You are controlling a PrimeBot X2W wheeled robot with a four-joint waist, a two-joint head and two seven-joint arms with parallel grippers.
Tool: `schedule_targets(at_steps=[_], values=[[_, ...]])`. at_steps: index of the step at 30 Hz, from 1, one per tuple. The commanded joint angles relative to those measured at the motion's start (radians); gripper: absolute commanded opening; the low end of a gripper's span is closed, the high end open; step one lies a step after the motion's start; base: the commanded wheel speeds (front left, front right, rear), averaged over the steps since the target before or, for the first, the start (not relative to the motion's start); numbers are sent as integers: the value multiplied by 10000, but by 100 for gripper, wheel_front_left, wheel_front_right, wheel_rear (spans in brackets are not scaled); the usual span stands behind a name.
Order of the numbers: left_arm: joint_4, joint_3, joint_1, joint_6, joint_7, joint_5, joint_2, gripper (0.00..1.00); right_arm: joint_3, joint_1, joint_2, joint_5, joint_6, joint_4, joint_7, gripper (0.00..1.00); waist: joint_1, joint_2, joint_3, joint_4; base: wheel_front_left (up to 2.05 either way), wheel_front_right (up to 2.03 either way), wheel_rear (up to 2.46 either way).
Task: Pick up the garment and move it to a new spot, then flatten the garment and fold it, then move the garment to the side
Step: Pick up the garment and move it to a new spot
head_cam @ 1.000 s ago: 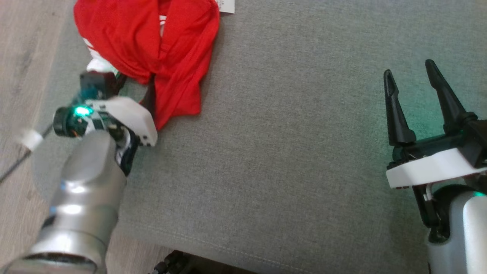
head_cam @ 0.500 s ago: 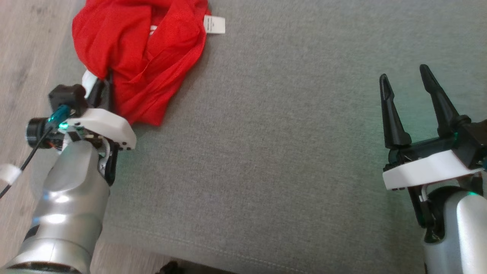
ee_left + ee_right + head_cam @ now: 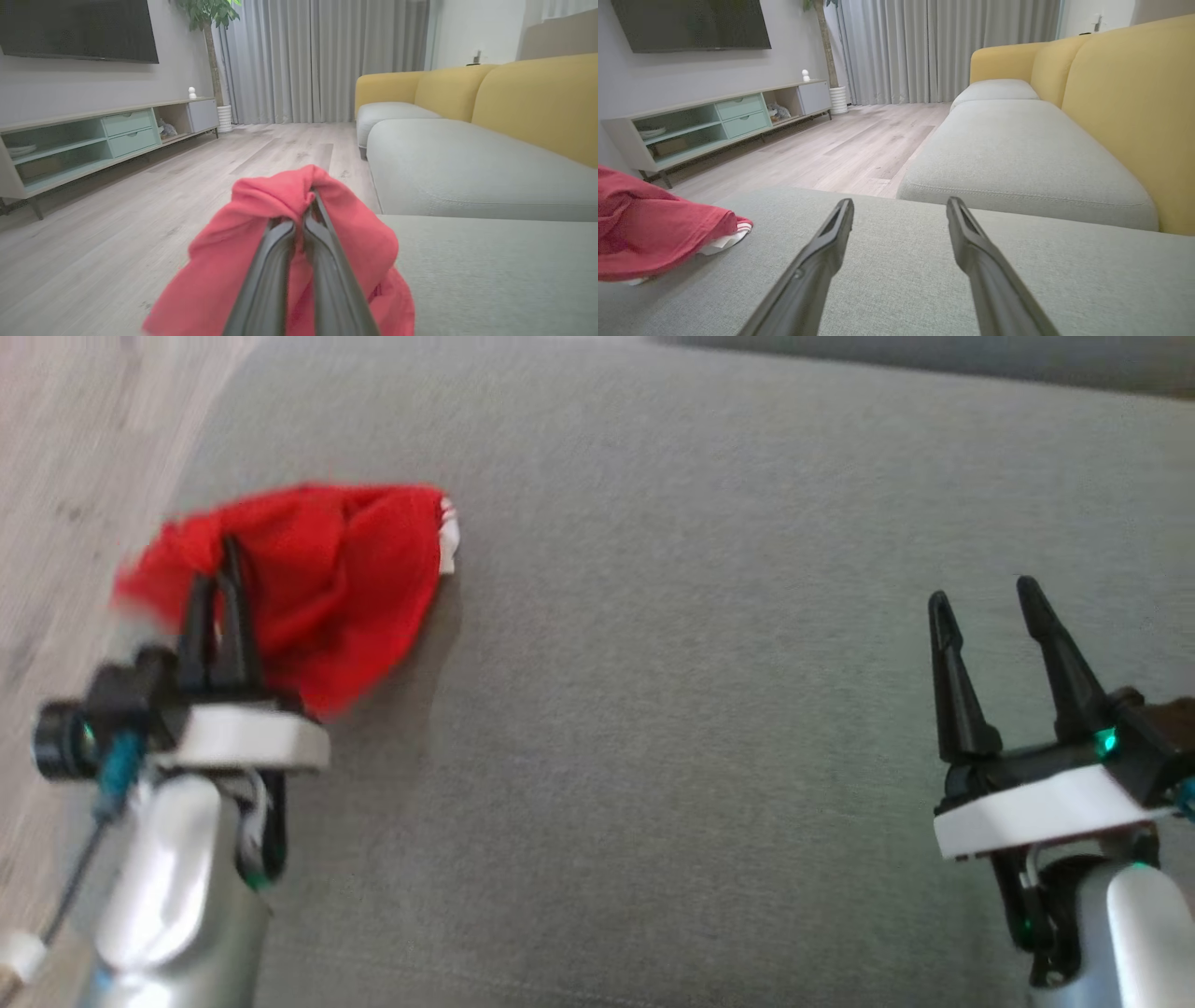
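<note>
the big change is at the left end effector [image 3: 217, 569]. a second ago its jaws stood open at the near edge of the crumpled red garment [image 3: 345, 579]; now the two dark fingers are pressed together with a fold of red cloth pinched between them. the left wrist view confirms it: the fabric bunches over the fingertips and drapes down both sides. the garment no longer lies spread as a loose heap. it is gathered into a tight bundle hanging from the grip, at about 10 o'clock in the head view, near the left edge of the grey sofa cushion [image 3: 700, 663], with the wooden floor [image 3: 56, 448] just beyond at 9 o'clock. the head camera has also swung, so much of the garment's apparent shift in that view is the view moving, not the cloth.

the shadow under the bundle at its 4 o'clock side suggests it is at least partly raised, though i cannot tell whether all of it is clear of the cushion.

the right end effector [image 3: 982, 591] has not changed: jaws wide apart, holding nothing, at 4 o'clock over bare cushion, well apart from the garment.

so the pick looks made, and the carry to a new spot comes next; flattening and folding are not yet begun.
</note>
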Motion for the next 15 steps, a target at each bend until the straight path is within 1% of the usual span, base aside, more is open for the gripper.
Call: schedule_targets(at_steps=[1,4,8,13,15], values=[[-612,288,-75,65,-93,65,208,0,221,0,40,116,-7,-301,-93,100,1,0,-430,-462,0,0,0],[-1073,-45,457,-2,58,37,-53,0,255,95,41,258,-7,-254,-151,100,1,0,-613,-905,0,0,0],[-1052,-670,607,-301,382,53,-396,0,326,126,42,442,-7,-185,-221,100,1,0,-627,-1642,0,0,0],[-774,-1893,-197,-899,597,517,-916,0,303,133,42,649,-7,-94,-348,100,1,0,-419,-2535,0,0,0],[-702,-2256,-598,-1050,600,635,-1106,0,277,133,42,727,-7,-80,-414,100,1,0,-290,-2877,0,0,0]])
